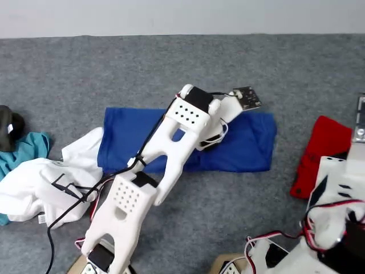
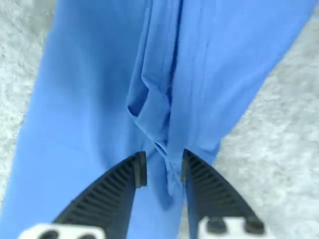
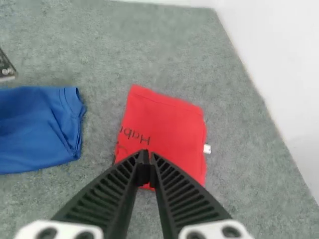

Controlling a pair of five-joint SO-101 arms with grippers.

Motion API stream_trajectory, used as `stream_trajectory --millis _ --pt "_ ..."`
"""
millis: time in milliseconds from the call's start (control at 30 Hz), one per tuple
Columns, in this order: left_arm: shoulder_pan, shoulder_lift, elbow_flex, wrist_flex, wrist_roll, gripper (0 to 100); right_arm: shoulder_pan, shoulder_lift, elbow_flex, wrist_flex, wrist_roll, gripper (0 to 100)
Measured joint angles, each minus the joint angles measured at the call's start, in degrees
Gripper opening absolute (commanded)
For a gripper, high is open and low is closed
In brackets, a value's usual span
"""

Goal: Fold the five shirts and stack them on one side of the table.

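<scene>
Blue shirt: lies mid-table as a flat band, long axis running left to right. It is partly folded, judging by its narrow shape.
Left gripper: sits low over the right-of-middle part of the blue shirt, fingers part open just above a raised ridge of cloth. The ridge runs straight out from between them.
Key relation: the shirt's length lies across the left arm's reach. Its left half is under that arm and its right end is beyond the gripper, toward the red shirt. The left arm is much the nearer.
Next move, as a judgement: the cloth probably has to travel along the long axis, so one end lands on the other.
Risk: a pinch here may catch only one layer, so the fold could drag unevenly.
Right gripper: hangs above the near edge of the red shirt, fingers together on nothing.
Red shirt: folded at the right side, near the blue shirt's right end but apart from it.
White shirt: crumpled at the left, touching the blue shirt's left end.
Teal shirt: bunched under the white one, far left.
Table: grey felt.
</scene>
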Motion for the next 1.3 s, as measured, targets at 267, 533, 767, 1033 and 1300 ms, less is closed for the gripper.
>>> stream_trajectory --millis 267,533,767,1033,1300 --pt "-2.9 -11.4 7.2 0.1 5.2 12 0.0 0.4 1.9 0.0 0.0 0.9" --pt "-21.5 -15.7 8.3 0.2 18.1 12 0.0 1.0 9.7 0.0 0.0 0.9" --pt "-35.3 -12.2 8.3 0.2 19.6 22 0.0 1.1 15.9 0.0 0.0 0.9" --pt "-39.6 -5.8 8.3 -0.6 18.3 23 0.0 1.1 19.0 0.0 0.0 0.9" --pt "-48.5 -5.8 10.6 0.1 17.2 23 0.0 1.1 19.0 0.0 0.0 0.9"
